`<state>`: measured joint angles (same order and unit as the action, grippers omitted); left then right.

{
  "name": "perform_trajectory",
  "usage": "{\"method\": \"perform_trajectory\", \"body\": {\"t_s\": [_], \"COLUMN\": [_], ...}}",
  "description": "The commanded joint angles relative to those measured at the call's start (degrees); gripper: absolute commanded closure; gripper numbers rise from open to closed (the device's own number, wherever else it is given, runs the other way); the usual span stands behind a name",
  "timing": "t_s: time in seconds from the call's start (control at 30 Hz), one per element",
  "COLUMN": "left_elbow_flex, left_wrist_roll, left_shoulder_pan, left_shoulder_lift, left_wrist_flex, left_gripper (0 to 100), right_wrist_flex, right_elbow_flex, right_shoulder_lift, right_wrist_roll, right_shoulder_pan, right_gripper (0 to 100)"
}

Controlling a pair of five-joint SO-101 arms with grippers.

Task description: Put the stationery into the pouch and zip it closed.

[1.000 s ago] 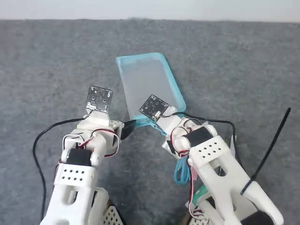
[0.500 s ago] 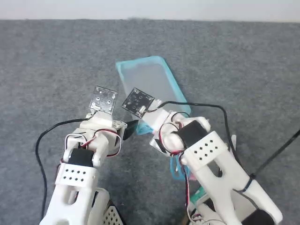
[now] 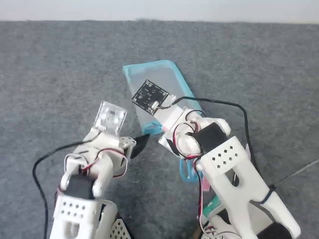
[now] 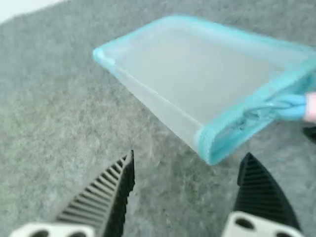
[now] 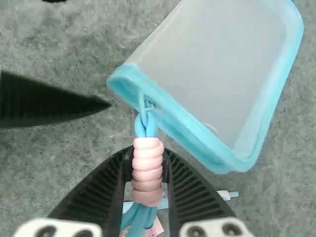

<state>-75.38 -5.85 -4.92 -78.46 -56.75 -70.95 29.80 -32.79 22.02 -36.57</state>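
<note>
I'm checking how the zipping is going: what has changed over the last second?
The right gripper, shut on the zip pull, moved mainly up and a little toward the left arm; the pull now sits at that corner. The left gripper, open, drew back a little toward its base, just off the corner. The pouch was lifted at the held corner.

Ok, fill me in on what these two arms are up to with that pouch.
The right claw is shut on the pink zipper pull at a corner of the turquoise pouch, which lies on the grey table. The left claw hangs open just short of that same corner, touching nothing. What the pouch holds cannot be told.
</note>
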Motion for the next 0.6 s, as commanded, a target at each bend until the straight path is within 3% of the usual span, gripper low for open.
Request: {"method": "perform_trajectory", "body": {"t_s": [0.0,0.57], "left_elbow_flex": [0.31,-2.77], "left_wrist_roll": [-0.62,-1.49], "left_shoulder_pan": [-0.97,2.02], "left_shoulder_lift": [-6.77,-6.77], "left_wrist_flex": [-1.76,3.87], "left_gripper": [68,68], "right_wrist_flex": [-2.59,-4.44], "right_elbow_flex": [-5.01,-1.14], "right_shoulder_lift": [-2.07,-8.4], "right_wrist_roll": [-1.05,-0.53], "right_shoulder_pan": [0.31,-3.56], "right_gripper": [99.3,99.3]}}
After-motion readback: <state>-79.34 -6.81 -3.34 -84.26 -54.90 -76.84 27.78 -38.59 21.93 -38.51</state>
